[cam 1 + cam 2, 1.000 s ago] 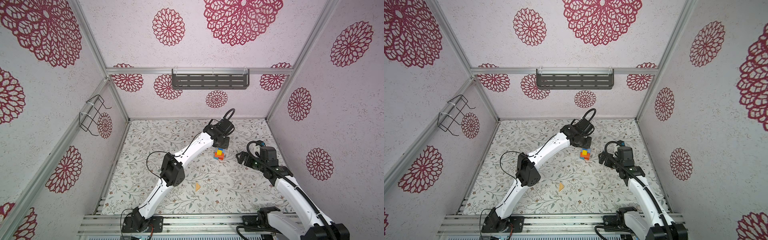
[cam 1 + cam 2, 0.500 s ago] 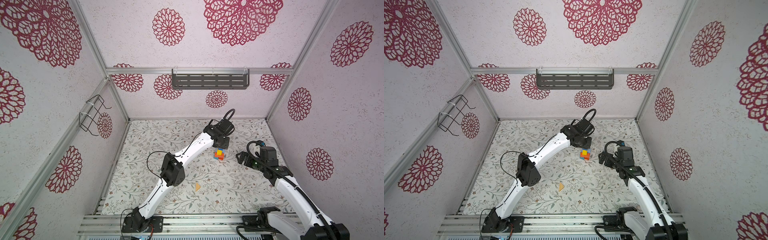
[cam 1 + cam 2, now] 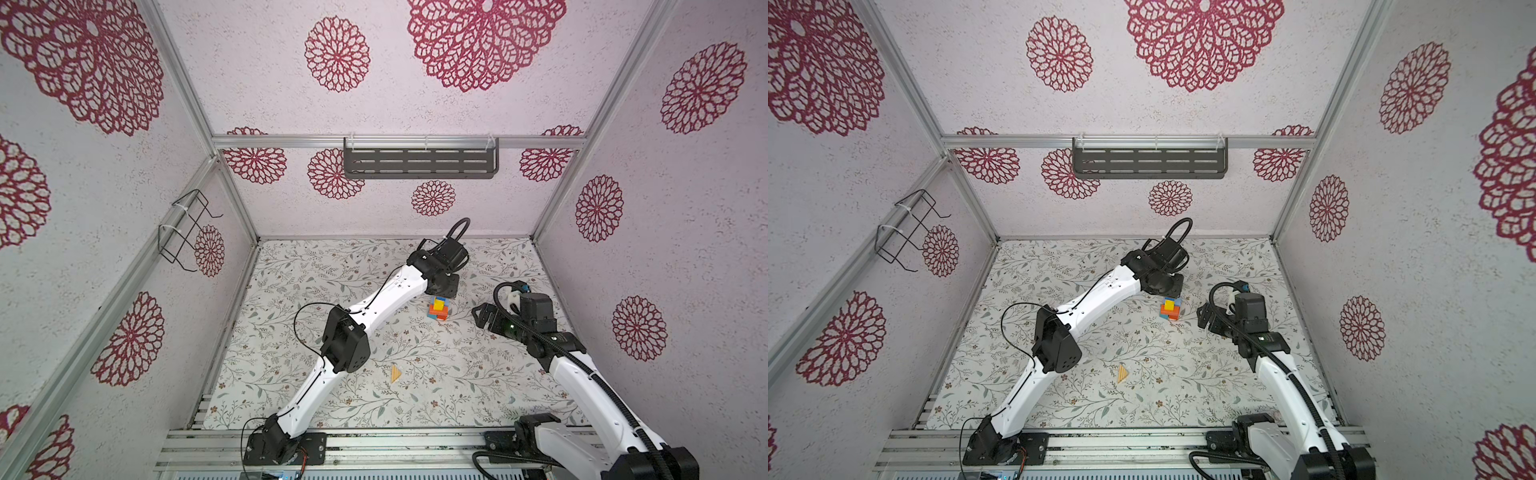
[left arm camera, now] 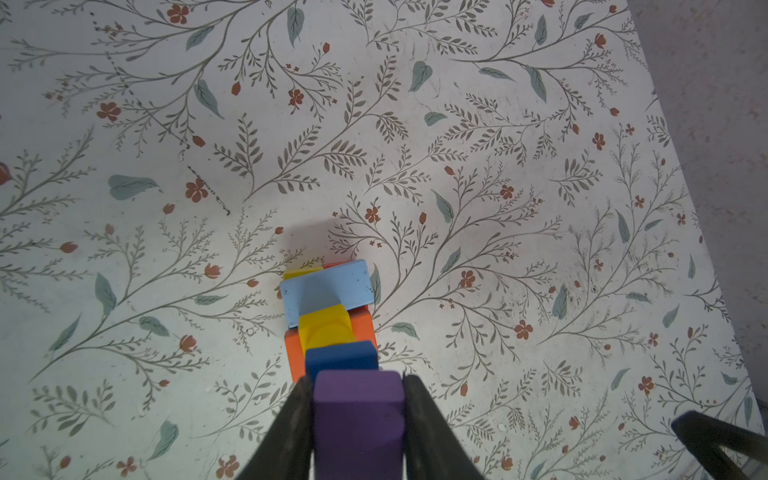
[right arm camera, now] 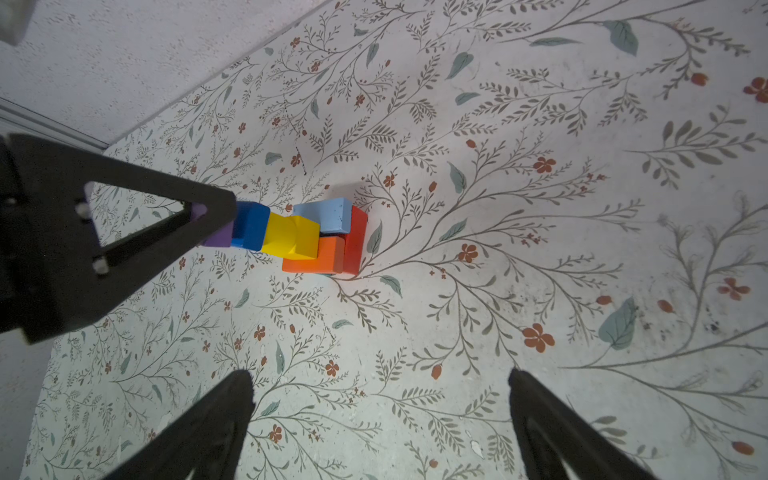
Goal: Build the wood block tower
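The tower [image 3: 438, 309] [image 3: 1170, 309] stands on the floral mat right of centre. In the right wrist view it shows red, orange, light blue, yellow and blue wood blocks [image 5: 328, 245]. A purple block [image 4: 359, 415] sits on its top. My left gripper [image 4: 358, 382] comes down from above, shut on the purple block with a finger against each side. My right gripper [image 5: 380, 415] [image 3: 482, 318] hangs open a little to the right of the tower, holding nothing. An unpainted wedge [image 3: 395, 373] [image 3: 1122, 373] lies alone nearer the front.
A grey slotted shelf [image 3: 419, 162] hangs on the back wall and a wire basket [image 3: 187, 232] on the left wall. The left arm's elbow [image 3: 347, 340] rises over the mat's left part. The right wall stands close behind the right arm.
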Robot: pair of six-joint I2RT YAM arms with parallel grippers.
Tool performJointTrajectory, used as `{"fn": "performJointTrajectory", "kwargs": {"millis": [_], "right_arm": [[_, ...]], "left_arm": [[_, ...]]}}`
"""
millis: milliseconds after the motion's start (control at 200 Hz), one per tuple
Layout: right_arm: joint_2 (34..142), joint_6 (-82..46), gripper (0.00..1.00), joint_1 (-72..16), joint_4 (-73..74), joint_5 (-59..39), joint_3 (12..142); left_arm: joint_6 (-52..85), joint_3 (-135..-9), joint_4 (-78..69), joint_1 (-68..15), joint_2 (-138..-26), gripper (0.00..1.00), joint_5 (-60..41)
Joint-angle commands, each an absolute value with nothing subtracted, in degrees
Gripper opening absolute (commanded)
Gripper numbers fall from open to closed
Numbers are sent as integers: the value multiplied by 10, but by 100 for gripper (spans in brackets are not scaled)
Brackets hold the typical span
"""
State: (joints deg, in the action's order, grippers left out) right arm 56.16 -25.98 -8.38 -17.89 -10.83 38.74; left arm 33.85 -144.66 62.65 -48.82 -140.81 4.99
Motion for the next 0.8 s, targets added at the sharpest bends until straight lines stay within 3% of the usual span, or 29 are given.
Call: {"fn": "performJointTrajectory", "kwargs": {"millis": [0,796], "right_arm": [[558,-249,99,-80,-172,-108,387],[558,-249,99,-80,-172,-108,387]], "left_arm": [[333,-1458,617,-486,-1419,37,54],[331,-1457,621,-485,-1417,39,57]]}}
